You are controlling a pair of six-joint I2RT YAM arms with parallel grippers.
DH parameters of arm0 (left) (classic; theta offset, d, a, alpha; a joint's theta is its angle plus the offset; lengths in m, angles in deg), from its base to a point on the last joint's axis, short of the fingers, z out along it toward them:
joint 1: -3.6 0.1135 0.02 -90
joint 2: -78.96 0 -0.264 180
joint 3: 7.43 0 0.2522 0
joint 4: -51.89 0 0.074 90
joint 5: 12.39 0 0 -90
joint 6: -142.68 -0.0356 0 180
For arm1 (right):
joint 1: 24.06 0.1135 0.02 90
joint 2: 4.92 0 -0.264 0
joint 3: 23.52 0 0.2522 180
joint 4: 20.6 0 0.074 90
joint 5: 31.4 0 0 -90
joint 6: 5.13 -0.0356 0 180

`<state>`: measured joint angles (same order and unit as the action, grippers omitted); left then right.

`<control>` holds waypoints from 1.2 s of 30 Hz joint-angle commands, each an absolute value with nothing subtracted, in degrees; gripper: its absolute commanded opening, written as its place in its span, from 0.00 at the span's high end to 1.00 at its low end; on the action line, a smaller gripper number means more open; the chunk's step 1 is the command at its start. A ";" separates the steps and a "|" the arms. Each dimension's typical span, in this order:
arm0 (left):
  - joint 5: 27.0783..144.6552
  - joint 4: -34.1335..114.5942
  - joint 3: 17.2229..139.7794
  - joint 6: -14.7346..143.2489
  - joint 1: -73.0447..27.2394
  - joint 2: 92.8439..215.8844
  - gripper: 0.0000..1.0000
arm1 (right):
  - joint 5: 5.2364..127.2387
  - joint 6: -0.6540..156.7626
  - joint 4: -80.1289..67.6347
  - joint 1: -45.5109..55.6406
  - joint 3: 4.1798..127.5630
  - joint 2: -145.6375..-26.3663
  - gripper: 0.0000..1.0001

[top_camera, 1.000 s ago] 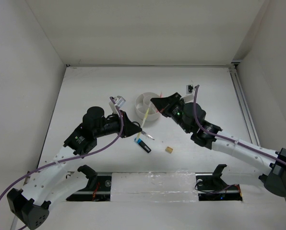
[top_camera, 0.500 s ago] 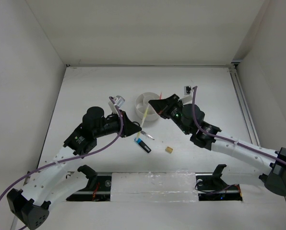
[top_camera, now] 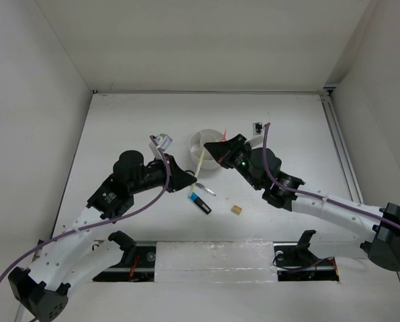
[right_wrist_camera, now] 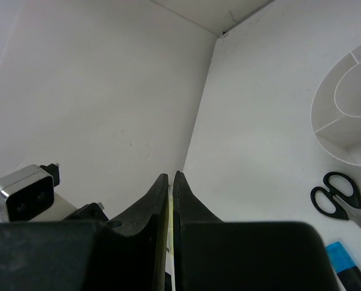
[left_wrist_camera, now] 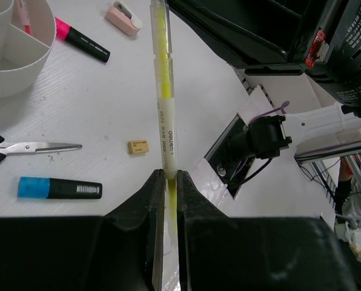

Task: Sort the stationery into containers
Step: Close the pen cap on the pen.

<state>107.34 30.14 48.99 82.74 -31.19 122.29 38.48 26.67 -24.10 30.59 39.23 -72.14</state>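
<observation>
Pen (left_wrist_camera: 163, 91) base unseen within left tool (left_wrist_camera: 166, 174)

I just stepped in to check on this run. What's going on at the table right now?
Both arms are on one thing. The left hand clamps one end of the pale yellow pen, and the right hand is closed on the other end, near the white tub. It looks like a hand-over. The scissors, blue highlighter, pink highlighter, tan eraser and pinkish eraser lie on the table, outside the tub.
</observation>
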 commanded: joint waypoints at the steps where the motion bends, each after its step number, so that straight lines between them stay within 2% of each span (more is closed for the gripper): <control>1: 107.41 33.20 49.05 82.65 -31.21 120.97 1.00 | 39.61 27.74 -26.35 31.48 39.46 -72.25 1.00; 21: 102.83 35.40 50.63 81.51 -31.21 120.35 1.00 | 49.01 25.37 -28.11 33.15 38.40 -71.19 1.00; 36: 100.98 34.08 52.74 79.84 -31.21 122.11 1.00 | 49.02 26.42 -27.41 34.74 36.64 -71.19 1.00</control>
